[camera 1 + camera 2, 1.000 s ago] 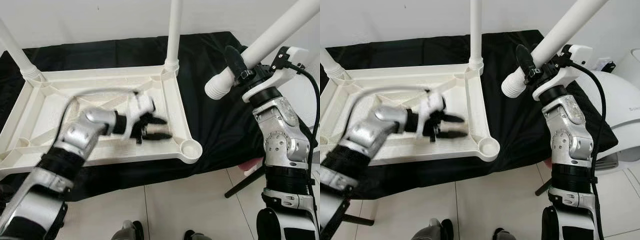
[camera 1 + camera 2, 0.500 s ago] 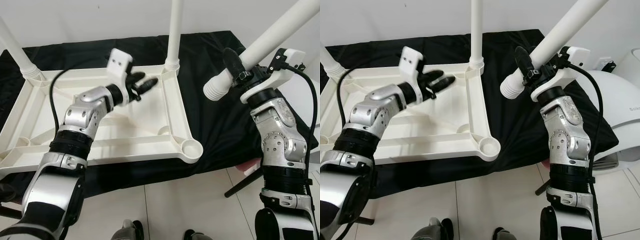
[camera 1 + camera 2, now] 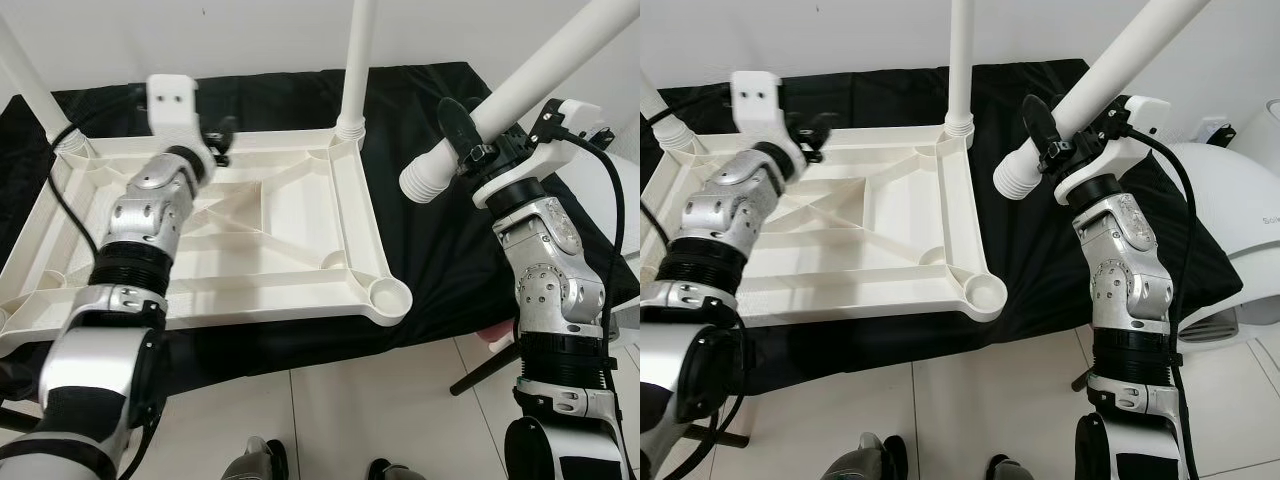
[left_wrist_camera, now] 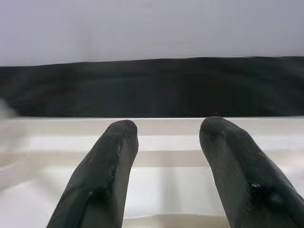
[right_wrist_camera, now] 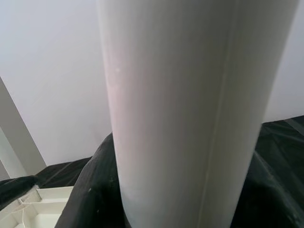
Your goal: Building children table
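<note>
My right gripper (image 3: 466,135) is clamped round a loose white table leg (image 3: 520,85), taking it just above the ribbed threaded end, which points toward 8 o'clock. The leg runs up and out toward 1 o'clock. In the right wrist view the leg (image 5: 185,114) sits between the black fingers.

Judgement: hollow plastic tube, light, stiff, smooth-walled, so likely to slip or rotate in the pads if I twist hard. The hold near the thread gives good control of the tip; the long free end will lever against the grasp.

My left gripper (image 4: 164,175) has its fingers parted with nothing between them, hovering over the far rim of the upturned table top (image 3: 270,240), at about 12 o'clock of the tray-like underside. The top lies ribbed side up on a black cloth (image 3: 440,250) covering the desk.

Two legs are already standing in the far corners: one at 12 o'clock (image 3: 355,60), one at 10 o'clock (image 3: 25,75). The near-right corner socket (image 3: 385,293), at 5 o'clock of the top, is open and unfilled, well apart from the held leg's tip.

The top looks rigid but light; I expect it to skate on the cloth unless braced at the rim.
</note>
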You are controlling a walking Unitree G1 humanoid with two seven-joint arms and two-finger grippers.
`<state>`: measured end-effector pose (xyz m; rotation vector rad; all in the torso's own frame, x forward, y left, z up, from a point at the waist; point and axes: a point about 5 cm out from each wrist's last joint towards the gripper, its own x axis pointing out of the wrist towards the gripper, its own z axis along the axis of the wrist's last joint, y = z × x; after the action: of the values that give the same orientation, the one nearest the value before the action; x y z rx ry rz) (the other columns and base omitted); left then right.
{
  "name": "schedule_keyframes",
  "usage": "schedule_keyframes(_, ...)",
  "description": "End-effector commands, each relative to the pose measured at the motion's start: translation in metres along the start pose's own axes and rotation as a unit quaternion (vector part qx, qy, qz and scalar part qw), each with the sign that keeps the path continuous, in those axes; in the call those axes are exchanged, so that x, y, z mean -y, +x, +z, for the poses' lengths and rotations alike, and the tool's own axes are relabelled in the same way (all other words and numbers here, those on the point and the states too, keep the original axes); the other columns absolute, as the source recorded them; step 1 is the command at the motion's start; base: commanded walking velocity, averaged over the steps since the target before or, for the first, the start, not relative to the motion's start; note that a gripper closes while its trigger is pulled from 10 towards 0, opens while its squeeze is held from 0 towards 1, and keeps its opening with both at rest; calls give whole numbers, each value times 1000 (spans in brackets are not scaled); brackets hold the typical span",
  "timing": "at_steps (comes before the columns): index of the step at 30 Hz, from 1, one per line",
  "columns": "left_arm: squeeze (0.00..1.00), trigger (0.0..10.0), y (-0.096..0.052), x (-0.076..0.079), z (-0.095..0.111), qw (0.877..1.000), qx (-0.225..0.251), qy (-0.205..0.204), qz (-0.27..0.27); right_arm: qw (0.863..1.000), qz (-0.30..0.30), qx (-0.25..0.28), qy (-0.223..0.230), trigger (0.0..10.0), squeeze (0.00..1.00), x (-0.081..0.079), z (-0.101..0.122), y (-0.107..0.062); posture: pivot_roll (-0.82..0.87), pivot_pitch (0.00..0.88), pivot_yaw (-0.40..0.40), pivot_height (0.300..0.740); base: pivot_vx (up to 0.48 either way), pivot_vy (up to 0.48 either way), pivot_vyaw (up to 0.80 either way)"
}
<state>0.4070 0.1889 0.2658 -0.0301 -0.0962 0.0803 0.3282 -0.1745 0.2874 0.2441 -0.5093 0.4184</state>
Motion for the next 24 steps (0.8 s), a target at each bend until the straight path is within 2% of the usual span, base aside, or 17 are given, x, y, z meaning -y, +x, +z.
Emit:
schedule_keyframes(1, 0, 10000, 1, -5, 3, 999, 1, 12, 38, 1000, 7, 12, 1, 10000, 0, -5, 2, 2, 4, 131, 42, 740, 0, 0, 0)
schedule_keyframes(2, 0, 10000, 0, -11, 5, 994, 4, 22, 103, 1000, 7, 12, 2, 10000, 0, -5, 2, 1, 2, 131, 42, 740, 0, 0, 0)
schedule_keyframes(3, 0, 10000, 0, -11, 5, 994, 4, 22, 103, 1000, 7, 12, 2, 10000, 0, -5, 2, 1, 2, 131, 42, 740, 0, 0, 0)
schedule_keyframes(6, 0, 10000, -1, -17, 4, 987, 6, 16, 159, 1000, 7, 12, 2, 10000, 0, -6, 2, 1, 0, 127, 40, 740, 0, 0, 0)
schedule_keyframes(7, 0, 10000, -1, -17, 4, 987, 6, 16, 159, 1000, 7, 12, 2, 10000, 0, -6, 2, 1, 0, 127, 40, 740, 0, 0, 0)
schedule_keyframes(9, 0, 10000, -2, -29, -4, 974, -22, 36, 224, 1000, 8, 13, 3, 10000, 0, -6, 2, 2, -2, 126, 39, 740, 0, 0, 0)
schedule_keyframes(10, 0, 10000, -3, -35, -10, 967, -41, 31, 249, 1000, 8, 13, 3, 10000, 0, -7, 2, 2, -3, 127, 36, 740, 0, 0, 0)
schedule_keyframes(13, 0, 10000, -3, -38, -14, 964, -54, 25, 260, 1000, 8, 13, 3, 10000, 0, -7, 2, 2, -3, 127, 36, 740, 0, 0, 0)
schedule_keyframes(16, 0, 10000, -3, -39, -18, 964, -65, 6, 258, 1000, 8, 12, 3, 10000, 0, -7, 2, 2, -3, 130, 33, 740, 0, 0, 0)
schedule_keyframes(18, 0, 10000, -2, -33, -18, 969, -64, -1, 238, 1000, 7, 11, 3, 10000, 0, -7, 2, 2, -5, 133, 30, 740, 0, 0, 0)
schedule_keyframes(20, 0, 10000, -2, -14, -14, 987, -26, 13, 157, 1000, 6, 9, 3, 10000, 0, -7, 1, 1, -7, 135, 28, 740, 0, 0, 0)
schedule_keyframes(21, 0, 10000, -2, -14, -14, 987, -26, 13, 157, 1000, 6, 9, 3, 10000, 0, -7, 1, 1, -7, 135, 28, 740, 0, 0, 0)
schedule_keyframes(23, 0, 10000, -2, -3, -13, 993, -9, 24, 113, 1000, 6, 8, 3, 10000, 0, -8, 1, 1, -7, 135, 28, 740, 0, 0, 0)
schedule_keyframes(24, 0, 10000, -2, -2, -13, 994, -9, 26, 109, 1000, 6, 8, 3, 10000, 0, -8, 1, 1, -7, 135, 28, 740, 0, 0, 0)
